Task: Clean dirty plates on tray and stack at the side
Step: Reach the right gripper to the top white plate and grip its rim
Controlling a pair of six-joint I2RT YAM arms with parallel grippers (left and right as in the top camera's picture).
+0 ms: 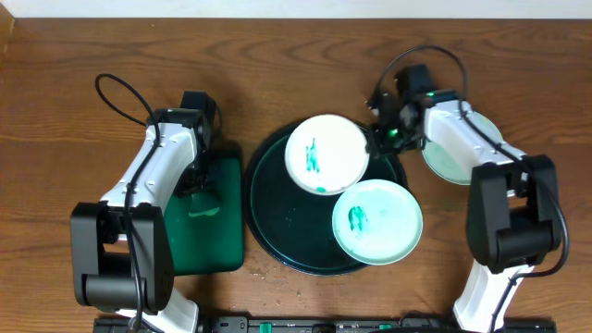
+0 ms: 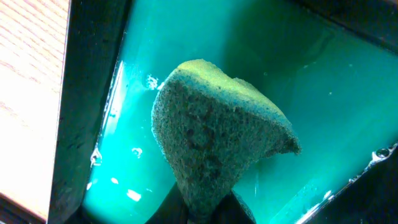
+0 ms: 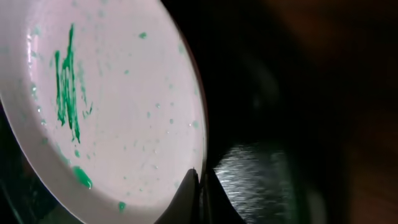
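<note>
Overhead puts my right tool (image 1: 377, 139) at the far-right rim of the tray (image 1: 277, 222), clamped on the edge of the upper plate (image 1: 326, 153). Left of the tray, my left tool (image 2: 208, 208) grips the sponge (image 2: 211, 124). I want a firm pinch (wet rims probably slip) while wiping. Right of the tray, my arm (image 1: 499, 199) half-hides a third plate (image 1: 453, 162).

Both my arms reach forward: left gripper (image 2: 208, 211) clamped on a sponge (image 2: 211, 124), right gripper (image 3: 200, 190) pinching a plate (image 3: 118, 93) rim.
</note>
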